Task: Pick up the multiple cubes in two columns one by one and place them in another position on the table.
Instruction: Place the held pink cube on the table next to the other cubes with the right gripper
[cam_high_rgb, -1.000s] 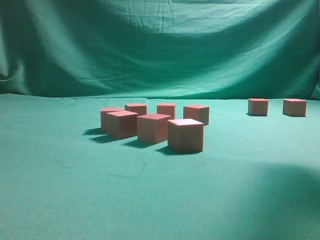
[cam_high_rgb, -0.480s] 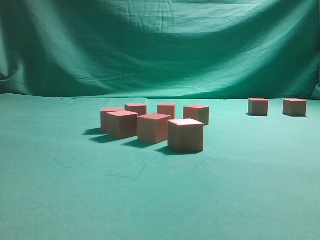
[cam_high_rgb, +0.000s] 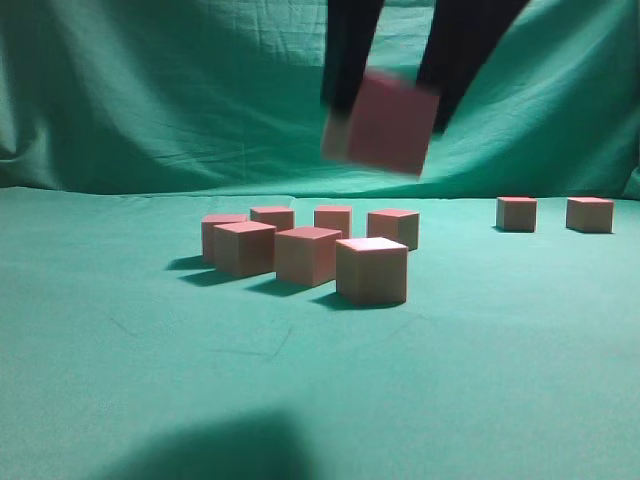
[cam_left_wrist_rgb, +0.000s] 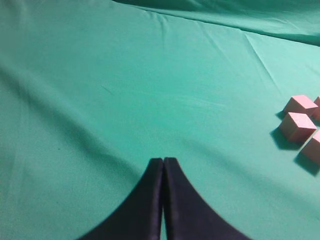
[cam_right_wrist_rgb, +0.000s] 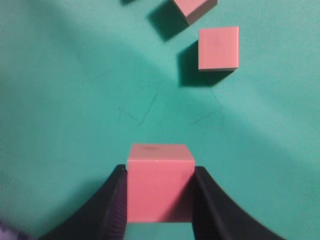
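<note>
My right gripper (cam_high_rgb: 388, 100) hangs above the table (cam_high_rgb: 90, 300), shut on one reddish-pink cube (cam_high_rgb: 384, 124) that is blurred and tilted. In the right wrist view the same cube (cam_right_wrist_rgb: 160, 182) sits squarely between the black fingers (cam_right_wrist_rgb: 112, 200) of the gripper (cam_right_wrist_rgb: 160, 171). Below and behind it stands a cluster of several cubes (cam_high_rgb: 307, 255) in two rows, the nearest one (cam_high_rgb: 371, 270) at the front right. Two more cubes (cam_high_rgb: 516, 213) (cam_high_rgb: 589, 214) stand apart at the far right. My left gripper (cam_left_wrist_rgb: 163, 161) is shut and empty over bare cloth.
A draped green backdrop (cam_high_rgb: 200, 90) closes off the back of the table. In the left wrist view, four cubes (cam_left_wrist_rgb: 297, 126) lie at the right edge. In the right wrist view, two cubes (cam_right_wrist_rgb: 218, 48) lie ahead on the cloth. A dark shadow (cam_high_rgb: 210, 450) falls on the near cloth.
The right gripper holding a cube has come into the exterior view from the top, where no arm showed before. The shadow on the cloth shifted from lower right to lower left.
</note>
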